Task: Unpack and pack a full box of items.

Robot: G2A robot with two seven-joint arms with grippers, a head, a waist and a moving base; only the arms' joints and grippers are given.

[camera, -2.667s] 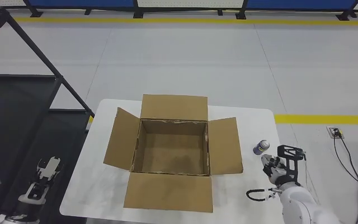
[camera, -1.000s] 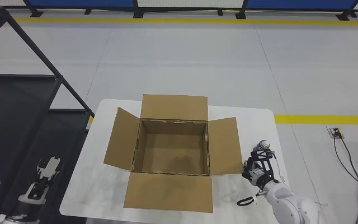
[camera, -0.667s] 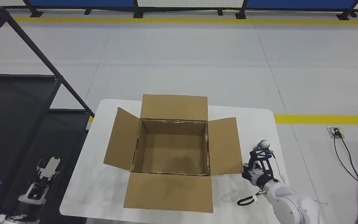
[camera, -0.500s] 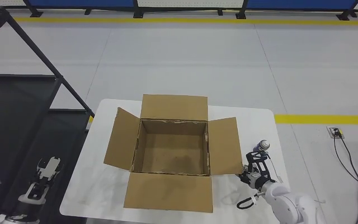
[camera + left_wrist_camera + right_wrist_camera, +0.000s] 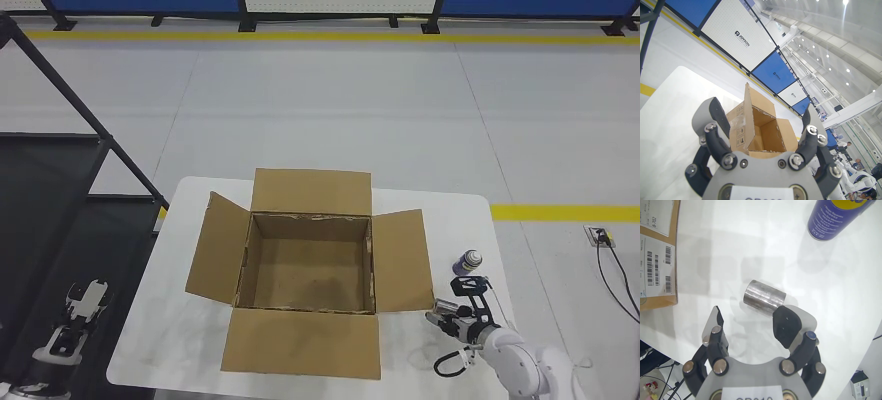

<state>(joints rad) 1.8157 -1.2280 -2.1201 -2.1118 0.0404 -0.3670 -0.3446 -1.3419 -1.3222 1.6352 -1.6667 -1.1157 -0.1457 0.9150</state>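
The right jaws are apart above the surface [image 5: 734, 247]. A metal cylinder [image 5: 764, 299] lies just ahead of them, a spray can [image 5: 831, 219] farther ahead. The left jaws are apart too.

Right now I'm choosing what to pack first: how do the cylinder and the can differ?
The cylinder lies on its side; the can stands upright. The cylinder is bare grey metal; the can is blue with print. The cylinder sits at the fingertips of the open right gripper; the can stands farther off. Both rest on the white table, outside the box.
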